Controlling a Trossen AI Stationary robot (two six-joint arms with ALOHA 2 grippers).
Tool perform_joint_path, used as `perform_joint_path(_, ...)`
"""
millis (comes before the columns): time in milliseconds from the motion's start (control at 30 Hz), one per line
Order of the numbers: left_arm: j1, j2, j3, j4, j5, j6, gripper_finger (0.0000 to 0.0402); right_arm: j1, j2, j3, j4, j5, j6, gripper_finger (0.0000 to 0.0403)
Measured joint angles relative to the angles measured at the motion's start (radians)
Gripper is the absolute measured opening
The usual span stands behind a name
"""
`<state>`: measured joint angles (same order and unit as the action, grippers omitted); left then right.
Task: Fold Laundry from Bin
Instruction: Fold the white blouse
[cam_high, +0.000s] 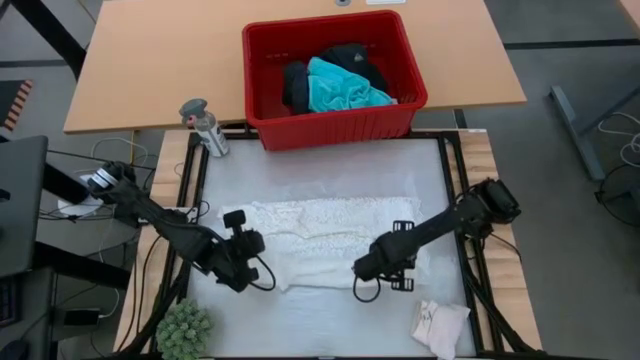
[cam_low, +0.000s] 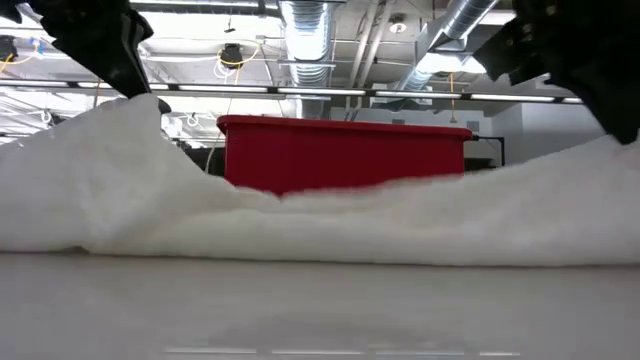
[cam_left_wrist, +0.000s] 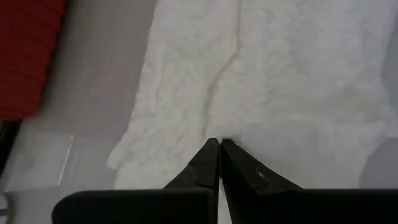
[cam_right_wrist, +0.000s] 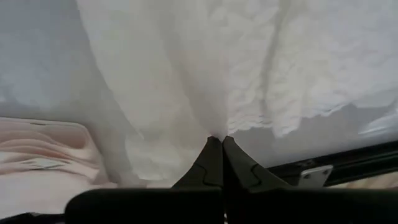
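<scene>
You have the white lacy top (cam_high: 320, 240) spread on the table, both edges pinched: left gripper (cam_left_wrist: 219, 142) and right gripper (cam_right_wrist: 217, 138) clamped on it. The turquoise shirt (cam_high: 345, 88) and black clothing (cam_high: 352, 55) remain in the bin (cam_high: 335, 125), unfolded.

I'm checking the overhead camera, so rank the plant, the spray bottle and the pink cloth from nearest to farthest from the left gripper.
From the left gripper, shut on the white top:
1. Plant, at the table's near left corner.
2. Spray bottle, beside the red bin's left end.
3. Pink cloth, near right corner.
</scene>
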<state>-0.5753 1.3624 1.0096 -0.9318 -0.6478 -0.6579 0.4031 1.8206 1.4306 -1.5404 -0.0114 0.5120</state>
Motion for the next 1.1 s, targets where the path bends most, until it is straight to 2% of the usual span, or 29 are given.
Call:
perform_joint_path(133,0.018,-0.034,0.0,-0.027,-0.042,-0.021,0.0,-0.047,0.0,-0.063,0.007,0.003,-0.045,0.0014)
perform_joint_path(333,0.05,-0.059,0.0,-0.023,-0.045,0.01,0.0,-0.086,0.0,-0.144,0.065,0.001,-0.111,0.0014)
perform_joint_path(500,0.073,-0.059,-0.059,0.022,-0.033,0.013,0.0,-0.11,-0.001,-0.155,0.111,0.003,-0.137,0.0014)
perform_joint_path(700,0.086,-0.06,-0.141,0.031,-0.02,-0.065,0.0,-0.151,-0.002,-0.155,0.109,0.01,-0.202,0.0014)
perform_joint_path(933,0.104,-0.061,-0.166,0.019,-0.026,-0.114,0.0,-0.207,-0.002,-0.173,0.115,0.009,-0.292,0.0014)
perform_joint_path(1100,0.121,-0.061,-0.167,-0.006,-0.036,-0.131,0.0,-0.237,-0.002,-0.232,0.12,-0.052,-0.315,0.0023)
